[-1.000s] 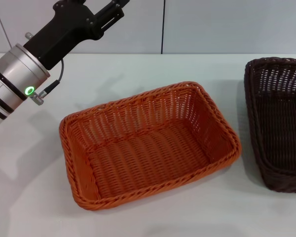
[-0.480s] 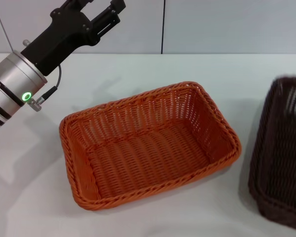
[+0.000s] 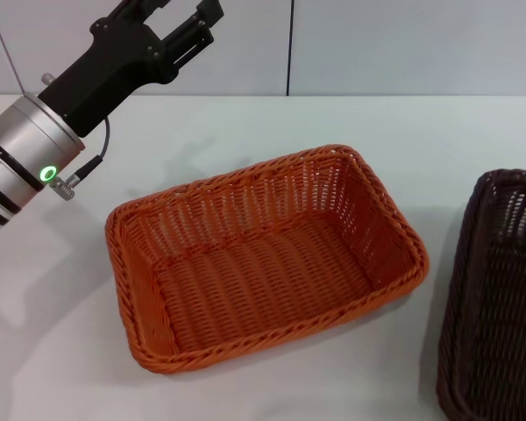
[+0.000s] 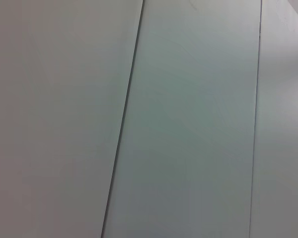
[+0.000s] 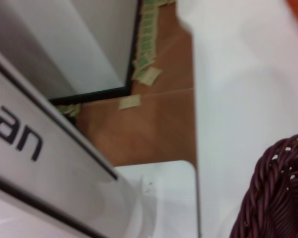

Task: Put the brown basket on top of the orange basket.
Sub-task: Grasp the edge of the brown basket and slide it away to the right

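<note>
Brown basket [image 3: 500,298] shifted nearer, partly cropped.

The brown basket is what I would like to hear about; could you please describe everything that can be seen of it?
The brown basket is dark, near-black woven wickerwork with a braided rim and openwork sides. It is only partly in the head view, cut off at the lower right, apart from the orange basket. The right wrist view shows a corner of its rim. Whether anything grips it cannot be seen.
</note>
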Tool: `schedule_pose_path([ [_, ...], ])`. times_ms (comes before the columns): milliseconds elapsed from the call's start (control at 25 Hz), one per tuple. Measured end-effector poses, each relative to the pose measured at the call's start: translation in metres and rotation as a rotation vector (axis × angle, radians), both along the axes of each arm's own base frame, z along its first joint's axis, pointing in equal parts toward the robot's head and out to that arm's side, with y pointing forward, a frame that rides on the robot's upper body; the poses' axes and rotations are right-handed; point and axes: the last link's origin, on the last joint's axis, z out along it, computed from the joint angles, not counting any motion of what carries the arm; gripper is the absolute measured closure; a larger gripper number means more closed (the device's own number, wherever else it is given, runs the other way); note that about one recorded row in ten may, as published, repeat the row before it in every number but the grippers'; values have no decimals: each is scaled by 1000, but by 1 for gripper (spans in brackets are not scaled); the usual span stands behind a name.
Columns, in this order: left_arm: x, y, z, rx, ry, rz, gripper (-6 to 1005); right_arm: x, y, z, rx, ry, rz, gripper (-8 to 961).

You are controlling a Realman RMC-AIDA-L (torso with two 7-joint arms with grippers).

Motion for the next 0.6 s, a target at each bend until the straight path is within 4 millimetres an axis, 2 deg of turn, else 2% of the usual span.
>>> schedule_pose_path([
  [400, -3, -1, -1, -5, -8, 12, 219, -11, -12, -28, -132, -2, 52, 332],
  [600, -4, -1, -1, -5, -10, 15, 219, -15, -8, -26, -121, 30, 66, 331],
])
